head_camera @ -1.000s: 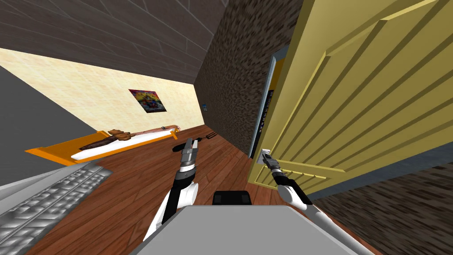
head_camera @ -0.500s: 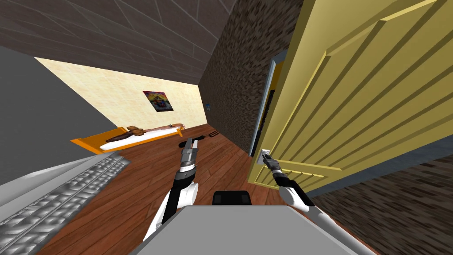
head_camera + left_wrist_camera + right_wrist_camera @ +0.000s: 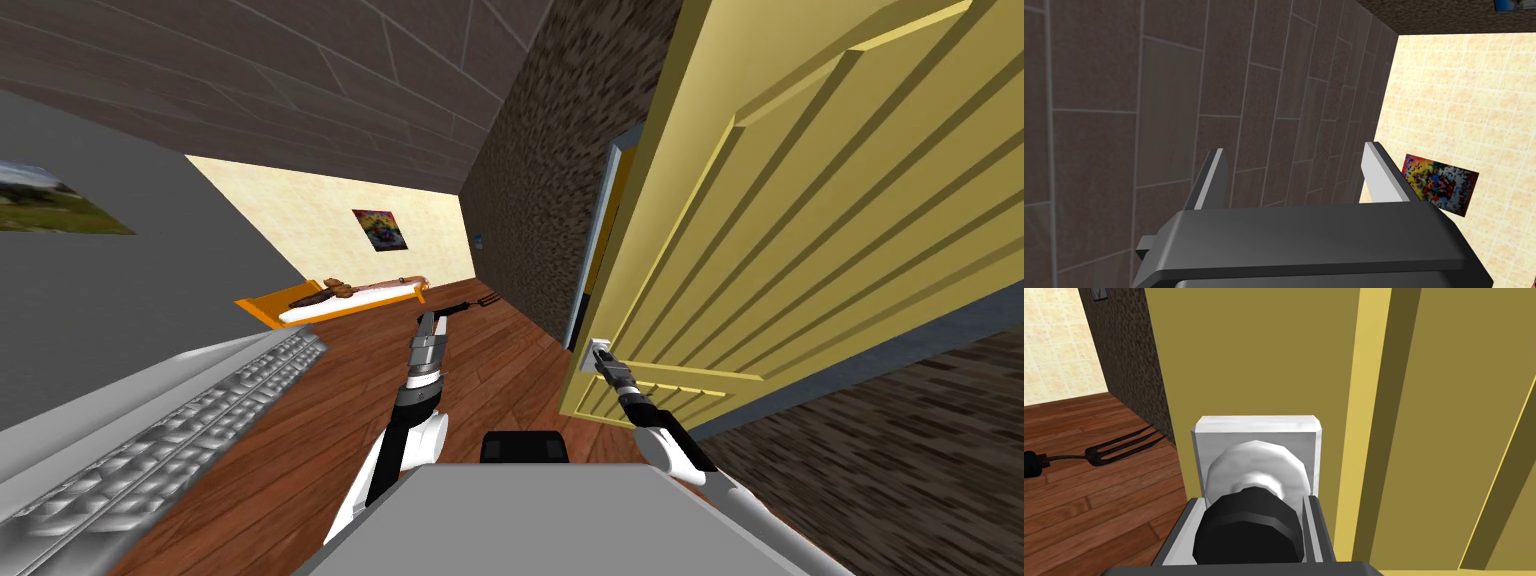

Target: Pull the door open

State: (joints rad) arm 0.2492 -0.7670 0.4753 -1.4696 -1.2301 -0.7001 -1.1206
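Yellow door (image 3: 800, 200) wider open than before

Yellow panelled door (image 3: 800, 220) stands ajar, black knob (image 3: 1249, 528) on white plate (image 3: 1256, 430).

we count: door (image 3: 820, 200) 1 | knob (image 3: 1256, 463) 1 | fork (image 3: 1119, 448) 1 | wall pictures (image 3: 381, 229) (image 3: 50, 200) 2 | bed (image 3: 262, 307) 1 | grippers (image 3: 1295, 148) (image 3: 601, 358) 2

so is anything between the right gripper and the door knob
Nothing visible does: the fingers of the right gripper press the sides of the dark knob on the yellow door.
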